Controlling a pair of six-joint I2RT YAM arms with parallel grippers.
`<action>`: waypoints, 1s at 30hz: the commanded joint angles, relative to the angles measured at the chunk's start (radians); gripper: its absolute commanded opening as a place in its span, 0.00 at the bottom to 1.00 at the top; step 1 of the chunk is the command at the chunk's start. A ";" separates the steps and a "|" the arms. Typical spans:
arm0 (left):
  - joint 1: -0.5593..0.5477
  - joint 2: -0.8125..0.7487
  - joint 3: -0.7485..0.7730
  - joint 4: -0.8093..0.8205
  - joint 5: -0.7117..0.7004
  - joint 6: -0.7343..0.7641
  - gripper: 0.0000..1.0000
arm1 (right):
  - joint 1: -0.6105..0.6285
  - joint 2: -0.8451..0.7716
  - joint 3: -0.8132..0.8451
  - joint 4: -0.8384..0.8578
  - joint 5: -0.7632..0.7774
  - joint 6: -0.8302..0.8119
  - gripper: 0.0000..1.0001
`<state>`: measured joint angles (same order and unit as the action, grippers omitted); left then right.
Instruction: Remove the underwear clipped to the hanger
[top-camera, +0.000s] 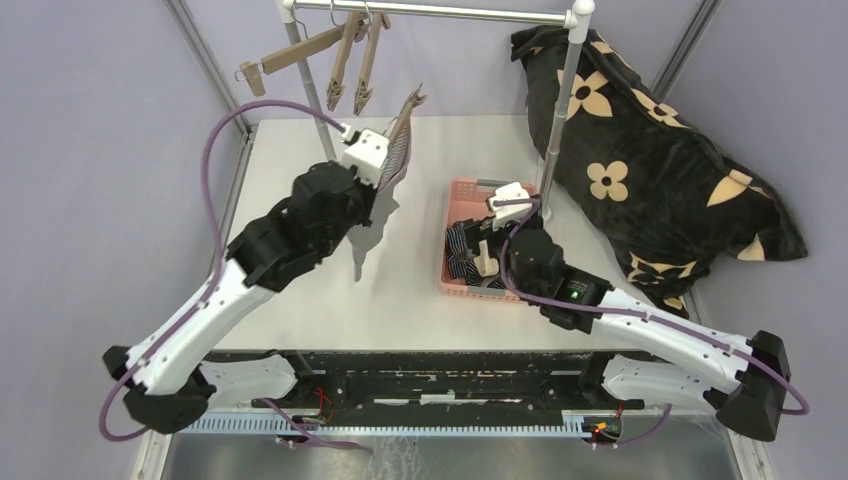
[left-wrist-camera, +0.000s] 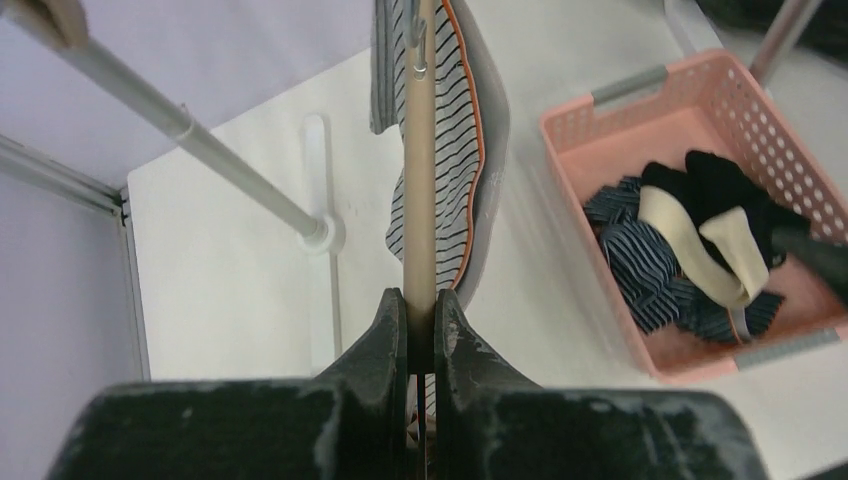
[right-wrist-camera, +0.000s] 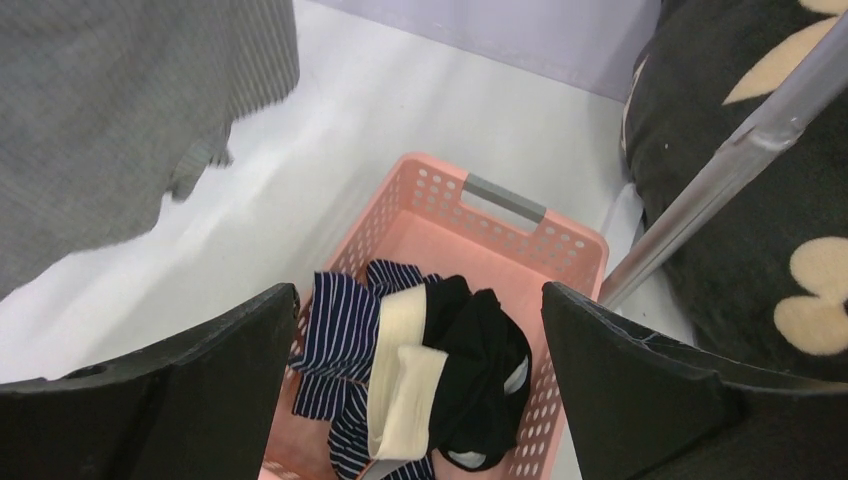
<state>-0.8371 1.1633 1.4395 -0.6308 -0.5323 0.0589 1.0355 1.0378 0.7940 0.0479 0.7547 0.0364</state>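
My left gripper (left-wrist-camera: 421, 295) is shut on the bar of a wooden hanger (left-wrist-camera: 420, 180), held up over the table. The grey-and-white striped underwear (left-wrist-camera: 455, 170) hangs clipped to that hanger (top-camera: 410, 108) and drapes below it (top-camera: 375, 215). My right gripper (right-wrist-camera: 418, 295) stands open just above the pink basket (right-wrist-camera: 505, 205) with nothing between its fingers. In the basket lie the navy striped underwear (right-wrist-camera: 345, 330) and the black underwear (right-wrist-camera: 485, 370) with its beige waistband. From above, the right gripper (top-camera: 478, 245) is over the basket (top-camera: 465, 187).
A metal clothes rack stands at the back, with one post (top-camera: 560, 100) just behind the basket and another (top-camera: 310, 80) by the left arm. Empty wooden hangers (top-camera: 345, 55) hang on its rail. A big black flower-print cushion (top-camera: 660, 160) fills the right side.
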 joint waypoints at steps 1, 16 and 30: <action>0.004 -0.207 -0.001 -0.108 0.104 -0.014 0.03 | -0.103 -0.072 0.075 0.009 -0.249 0.018 1.00; 0.001 -0.582 -0.036 -0.322 0.372 -0.099 0.03 | -0.219 0.080 0.365 -0.069 -0.909 0.021 1.00; 0.000 -0.655 -0.154 -0.368 0.594 -0.094 0.03 | -0.253 0.177 0.617 -0.286 -1.269 -0.193 1.00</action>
<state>-0.8375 0.5434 1.2716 -1.0519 0.0086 -0.0116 0.8062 1.2552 1.3815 -0.1959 -0.3985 -0.0784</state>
